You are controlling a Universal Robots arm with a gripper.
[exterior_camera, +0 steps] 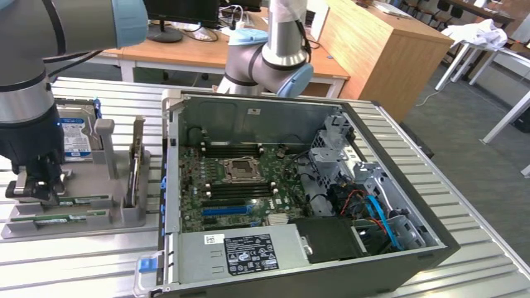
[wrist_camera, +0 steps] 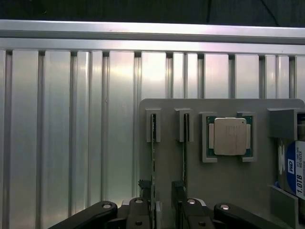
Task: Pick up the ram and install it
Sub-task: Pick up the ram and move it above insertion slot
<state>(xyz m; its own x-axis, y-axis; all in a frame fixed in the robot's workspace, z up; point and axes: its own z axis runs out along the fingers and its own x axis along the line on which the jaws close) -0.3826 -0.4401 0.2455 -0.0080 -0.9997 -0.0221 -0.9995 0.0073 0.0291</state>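
Ram [exterior_camera: 59, 200]: thin green circuit-board strip with a pale label, standing on its long edge in a slot of the grey holder [exterior_camera: 124, 217]. A 2nd strip [exterior_camera: 58, 218], alike, stands parallel just beside it.

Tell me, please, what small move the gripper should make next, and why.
Probably move down a little. The open gripper is still above one ram standing on edge in the grey holder; the second ram lies outside the fingers.

Upright holder posts [exterior_camera: 105, 141] near pincer [exterior_camera: 37, 186]
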